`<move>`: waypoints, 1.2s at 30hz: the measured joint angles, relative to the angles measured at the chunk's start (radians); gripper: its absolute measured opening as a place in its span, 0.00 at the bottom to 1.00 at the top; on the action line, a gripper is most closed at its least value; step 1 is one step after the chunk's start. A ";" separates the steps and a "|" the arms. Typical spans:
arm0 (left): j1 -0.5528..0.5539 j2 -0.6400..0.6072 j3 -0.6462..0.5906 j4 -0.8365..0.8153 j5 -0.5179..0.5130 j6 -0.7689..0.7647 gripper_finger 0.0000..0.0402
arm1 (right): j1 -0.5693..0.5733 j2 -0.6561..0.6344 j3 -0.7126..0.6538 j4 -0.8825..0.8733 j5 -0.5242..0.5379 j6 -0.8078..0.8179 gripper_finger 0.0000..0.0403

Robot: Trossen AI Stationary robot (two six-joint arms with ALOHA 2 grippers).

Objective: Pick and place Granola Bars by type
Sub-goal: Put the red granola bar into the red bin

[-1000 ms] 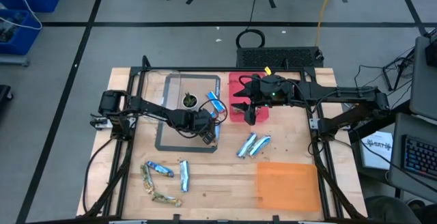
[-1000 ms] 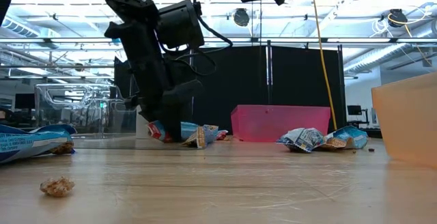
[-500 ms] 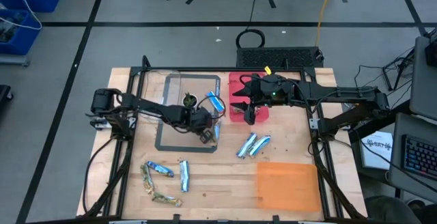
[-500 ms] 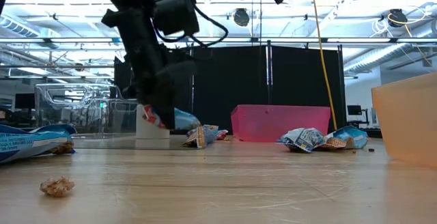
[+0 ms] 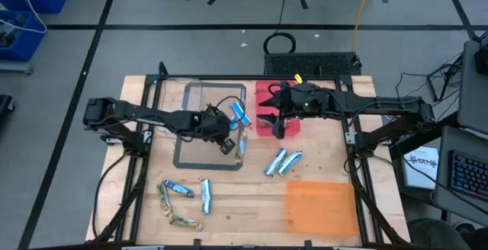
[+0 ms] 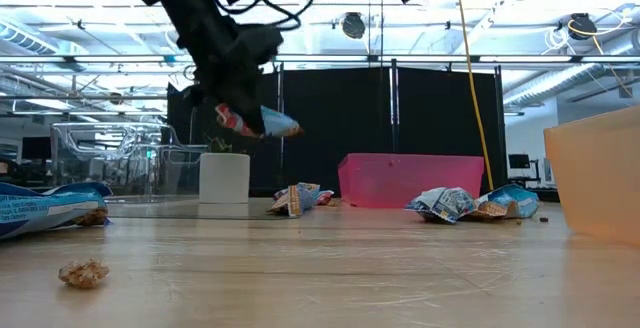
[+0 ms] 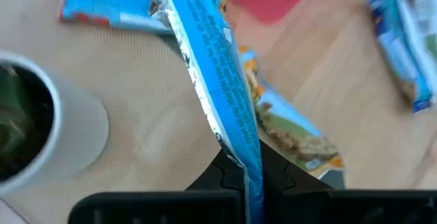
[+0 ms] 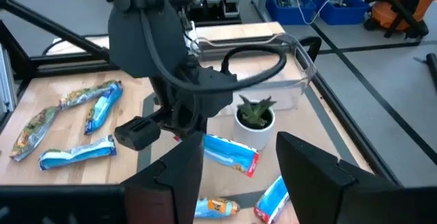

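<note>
My left gripper (image 5: 223, 133) is shut on a blue-and-silver granola bar (image 6: 256, 122), raised above the table next to the white pot with the small green plant (image 6: 223, 177). The held bar also shows in the right wrist view (image 8: 231, 153). My right gripper (image 5: 276, 125) hangs open and empty over the pink bin (image 5: 267, 97). Blue bars lie flat on the table beside the plant (image 5: 239, 113), below my left gripper (image 5: 242, 145), at mid-table (image 5: 277, 161) and near the front left (image 5: 177, 187). Brownish-gold bars (image 5: 163, 197) lie flat at the front left. My left gripper pinches the blue bar between its two fingers at the bar's near end (image 7: 247, 171). The bar stands on its edge and reaches away from the fingers. The fingers come slanting down from above. The bar is lifted clear of the table, about level with the plant's top.
A clear plastic container (image 5: 177, 96) stands on a grey mat (image 5: 187, 161) at the far left. An orange bin (image 5: 320, 206) sits at the front right. A crumb (image 6: 84, 273) lies near the front edge.
My left gripper has risen from the table and drawn back toward the far left, having closed on the blue bar. The bar has been lifted clear of the table to about the height of the plant's top. A second bar stays on the table below.
</note>
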 joint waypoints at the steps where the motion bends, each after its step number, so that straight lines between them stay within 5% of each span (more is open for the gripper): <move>1: 0.000 -0.013 0.000 -0.002 0.000 0.007 0.02 | 0.000 0.000 0.000 0.013 0.000 0.000 0.44; 9: 0.000 -0.121 0.000 0.014 0.003 0.087 0.01 | 0.000 0.000 0.000 0.110 -0.002 -0.002 0.47; 24: 0.000 -0.193 0.002 0.229 0.055 0.237 0.01 | 0.000 0.000 0.000 0.271 -0.053 0.027 0.71; 36: -0.003 -0.192 0.002 0.515 0.055 0.546 0.01 | 0.000 0.000 0.000 0.374 -0.056 0.053 0.72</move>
